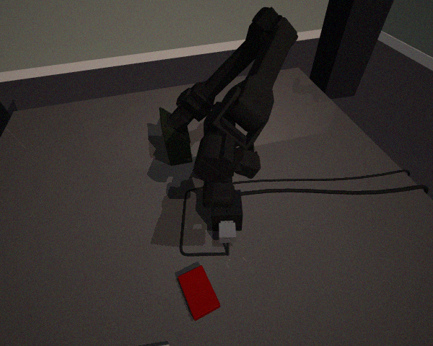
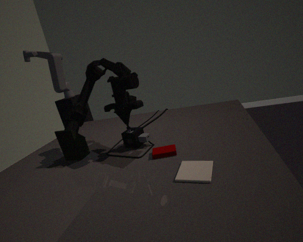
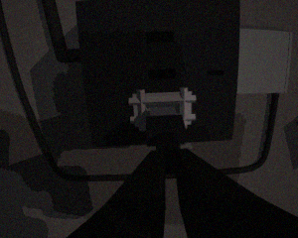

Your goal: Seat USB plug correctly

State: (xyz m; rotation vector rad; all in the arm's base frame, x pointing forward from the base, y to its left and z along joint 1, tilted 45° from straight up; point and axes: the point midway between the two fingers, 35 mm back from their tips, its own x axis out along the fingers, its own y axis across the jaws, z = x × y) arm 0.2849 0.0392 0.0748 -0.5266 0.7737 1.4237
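The black power cube (image 1: 237,215) (image 2: 131,140) (image 3: 114,55) stands on the table. A pale metal socket frame (image 3: 161,96) (image 2: 131,130) is on its top, with several dark slots beside it in the wrist view. My gripper (image 2: 128,126) (image 3: 169,161) points down over the cube and is shut on the dark body of the USB plug (image 3: 165,128). The plug is at the near side of the socket frame in the wrist view. How deep it sits, and which way round, cannot be told. In the top view the arm hides the fingertips and socket.
A white block (image 1: 226,231) (image 2: 144,137) (image 3: 263,61) sticks out of the cube's side. Dark cables (image 1: 302,191) (image 2: 124,156) (image 3: 104,178) run around and behind the cube. A red box (image 1: 198,293) (image 2: 164,151) and a white flat square (image 2: 194,171) lie on the table.
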